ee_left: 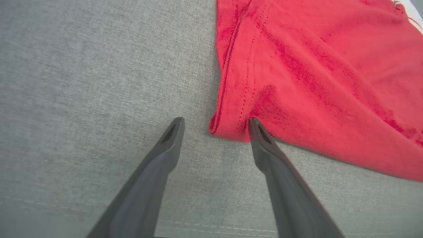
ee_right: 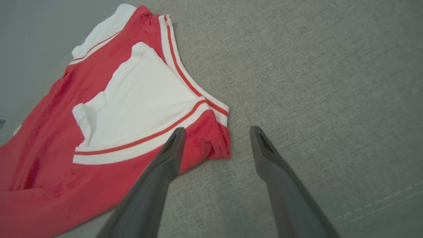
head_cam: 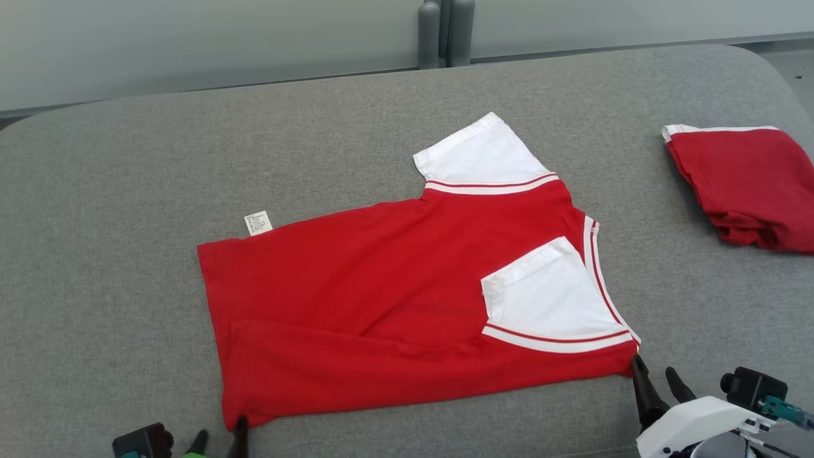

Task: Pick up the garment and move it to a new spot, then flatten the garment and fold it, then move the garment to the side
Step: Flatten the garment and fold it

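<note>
Left claw (ee_left: 215,121), right claw (ee_right: 217,130) spread | garment (head_cam: 381,299) between | red pile (head_cam: 750,184) right

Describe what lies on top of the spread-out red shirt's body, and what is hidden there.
A white sleeve with striped trim lies folded onto the shirt's red body. The red fabric beneath it is covered. The other sleeve rests on the grey surface.
</note>
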`<state>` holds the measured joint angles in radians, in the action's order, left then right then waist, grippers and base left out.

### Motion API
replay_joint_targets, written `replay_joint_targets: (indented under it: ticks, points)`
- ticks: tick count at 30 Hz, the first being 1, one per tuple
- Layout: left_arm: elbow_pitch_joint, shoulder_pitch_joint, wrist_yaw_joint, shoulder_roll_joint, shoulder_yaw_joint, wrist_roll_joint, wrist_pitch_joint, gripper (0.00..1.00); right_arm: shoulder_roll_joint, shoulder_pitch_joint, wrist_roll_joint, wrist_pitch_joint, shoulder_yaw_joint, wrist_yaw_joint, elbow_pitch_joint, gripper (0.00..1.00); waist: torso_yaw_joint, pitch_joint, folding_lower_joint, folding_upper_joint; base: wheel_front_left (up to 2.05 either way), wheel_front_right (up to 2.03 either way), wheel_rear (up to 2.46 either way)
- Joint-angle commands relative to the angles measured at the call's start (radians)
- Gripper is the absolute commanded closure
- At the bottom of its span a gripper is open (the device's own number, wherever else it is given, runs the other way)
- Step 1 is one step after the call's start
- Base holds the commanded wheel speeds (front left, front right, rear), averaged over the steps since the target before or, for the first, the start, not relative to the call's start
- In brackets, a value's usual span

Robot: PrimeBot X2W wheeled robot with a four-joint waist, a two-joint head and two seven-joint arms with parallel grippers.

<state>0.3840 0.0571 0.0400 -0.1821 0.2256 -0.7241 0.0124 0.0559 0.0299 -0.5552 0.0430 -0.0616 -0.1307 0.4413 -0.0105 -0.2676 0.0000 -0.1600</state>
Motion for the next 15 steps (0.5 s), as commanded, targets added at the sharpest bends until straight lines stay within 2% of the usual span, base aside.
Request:
replay_joint_targets:
  ticks: [1, 3, 6, 11, 15]
  points:
    - [-0.001, 0.019, 0.009, -0.022, -0.003, 0.019, 0.002, 0.00, 0.003, -0.018, 0.008, 0.005, -0.010, 0.000, 0.001, 0.00, 0.001, 0.005, 0.0000, 0.0000, 0.00, 0.00, 0.00]
    - [-0.013, 0.015, 0.031, -0.061, -0.009, 0.042, 0.008, 0.00, 0.002, -0.023, 0.032, 0.011, -0.040, 0.000, -0.018, 0.00, 0.004, 0.017, 0.0000, 0.0000, 0.00, 0.00, 0.00]
    - [-0.043, -0.015, 0.040, -0.102, -0.011, 0.065, 0.021, 0.00, 0.015, -0.025, 0.063, 0.004, -0.061, 0.000, -0.057, 0.00, 0.006, 0.027, 0.0000, 0.0000, 0.00, 0.00, 0.00]
    - [-0.092, -0.090, 0.036, -0.154, 0.014, 0.102, 0.076, 0.00, 0.039, -0.013, 0.106, -0.025, -0.063, 0.000, -0.150, 0.00, 0.011, 0.035, 0.0000, 0.0000, 0.00, 0.00, 0.00]
    - [-0.098, -0.187, 0.029, -0.172, 0.041, 0.130, 0.126, 0.00, 0.060, 0.000, 0.111, -0.055, -0.046, 0.000, -0.231, 0.00, 0.015, 0.028, 0.0000, 0.0000, 0.00, 0.00, 0.00]
